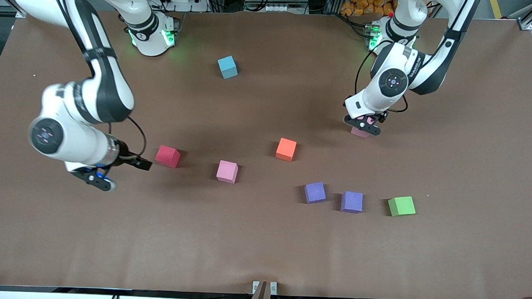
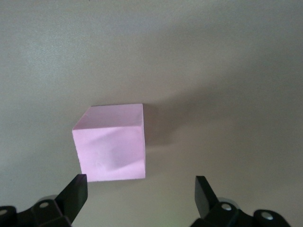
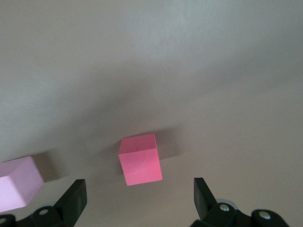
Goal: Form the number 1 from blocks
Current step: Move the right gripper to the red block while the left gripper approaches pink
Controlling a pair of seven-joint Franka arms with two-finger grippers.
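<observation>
Left gripper (image 1: 362,125) hangs wide open over a pink block (image 2: 110,143), right gripper (image 1: 97,179) open near the red block (image 1: 167,156), so next it probably drops and pinches.

Left gripper (image 1: 363,125) is over a pink block (image 1: 360,132), fingers wide apart; in the left wrist view bare table lies on all sides of this block (image 2: 111,144), so no obstacle there. Right gripper (image 1: 97,177) is open too, just beside the red block (image 1: 168,156); bare table btw. them. Second pink block (image 1: 227,171) is near the red one w/ a gap a finger could enter. Orange block (image 1: 286,149) stands alone. Two purple blocks (image 1: 315,192) (image 1: 351,202) are close together, narrow gap; green block (image 1: 401,206) near them. Blue block (image 1: 227,67) is well apart. Table (image 1: 262,255) nearer the front camera has wide free room.
</observation>
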